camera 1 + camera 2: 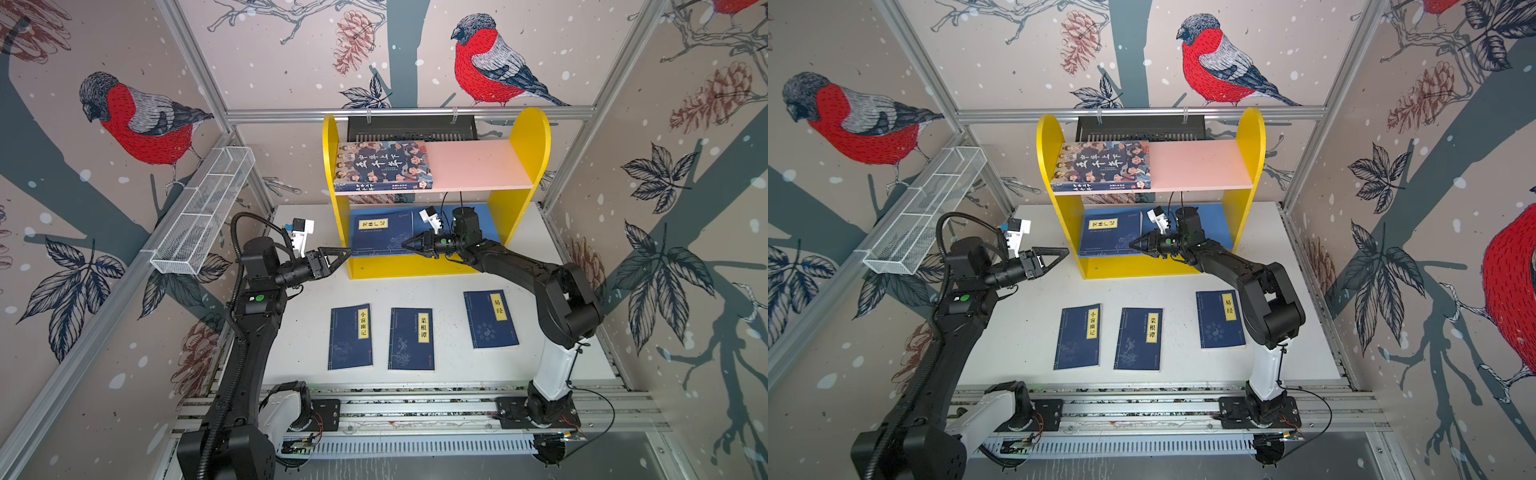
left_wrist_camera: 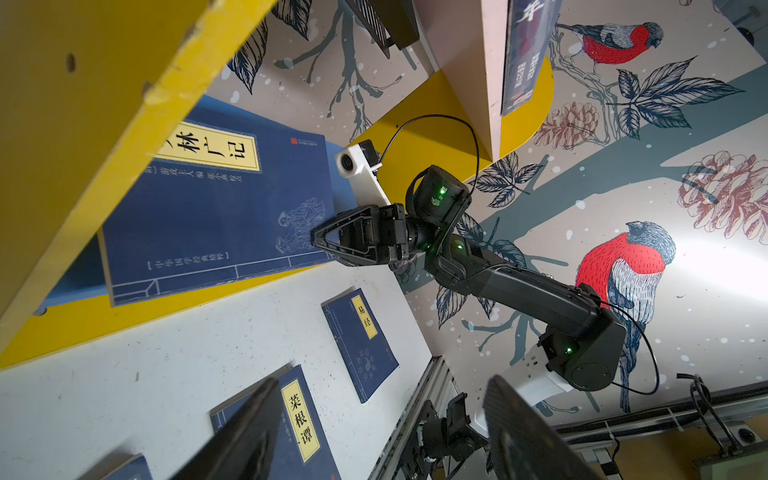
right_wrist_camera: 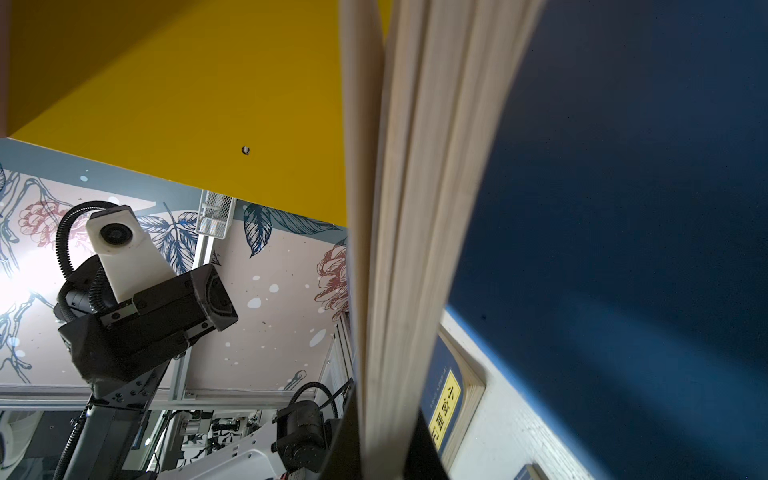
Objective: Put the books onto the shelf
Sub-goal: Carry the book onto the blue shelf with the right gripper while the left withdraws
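**Status.** The right claw (image 1: 406, 245) is clamped on the page edge of the thin blue book (image 1: 382, 232). This book lies on the blue lower board (image 1: 1219, 226) of the shelf (image 1: 530, 137), toward its left side panel. The right wrist view shows the pages fanning where the jaws pinch them. The left claw (image 1: 347, 252) stands apart and empty, just outside that panel.

**Location of remaining items.** The thick book (image 1: 382, 164) lies flat on the pink upper board (image 1: 478, 166). Three thin books lie flat on the table (image 1: 449, 365), well apart from the shelf: the left-hand book (image 1: 350, 336), the middle book (image 1: 411, 338) and the right-hand book (image 1: 490, 319).

**Handling.** The thin books appear light and soft-covered, so expect sag when one is held by a single edge. The fanned pages suggest the open side gives little support. The spine side (the bound edge) is probably stiffer and the better place to grip. Each book lies flush with the table, leaving no visible gap for a lower finger, so one edge likely has to be tipped up first. The covers look matte, so slipping is unlikely.
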